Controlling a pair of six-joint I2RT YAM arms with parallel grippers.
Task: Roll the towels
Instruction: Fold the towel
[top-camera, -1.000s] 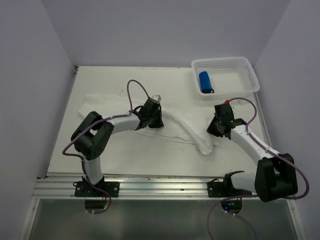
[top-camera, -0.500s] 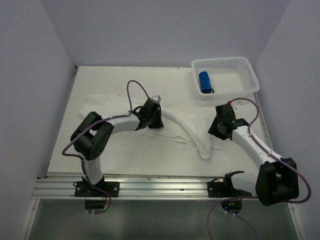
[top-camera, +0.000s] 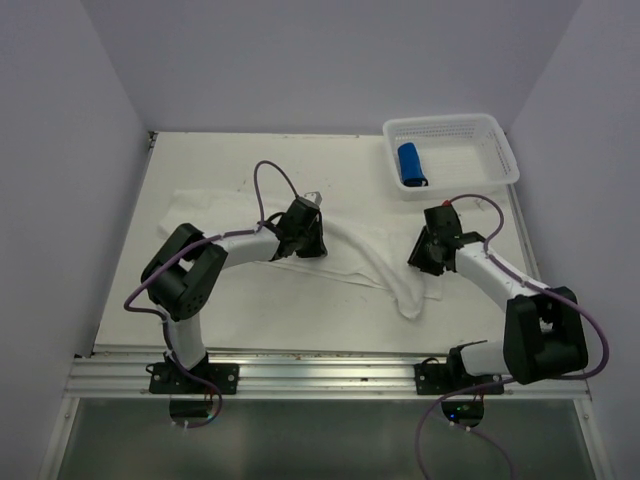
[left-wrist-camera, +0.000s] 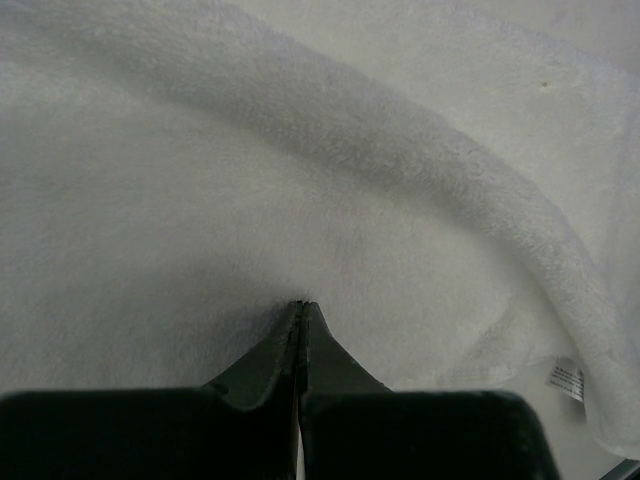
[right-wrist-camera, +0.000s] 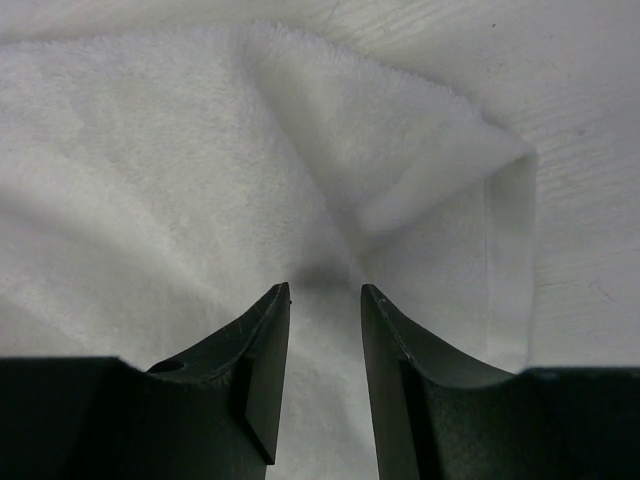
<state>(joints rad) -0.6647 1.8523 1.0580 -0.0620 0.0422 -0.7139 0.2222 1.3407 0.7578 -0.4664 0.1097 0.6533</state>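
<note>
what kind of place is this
Probably a robot lab test cell: left arm and right arm bolted to a metal rail, plain walls boxing in the table, a white towel laid out.

Soft, even light from above
The overhead view is bright and sharp, with only faint shadows on the table (top-camera: 230, 160) and a dimmer band below its near edge. Both wrist views are greyer: folds of the white towel (left-wrist-camera: 200, 180) cast gentle shading, and the dark fingers (right-wrist-camera: 255, 370) of the right gripper (right-wrist-camera: 325, 295) look soft-edged and underexposed
</note>
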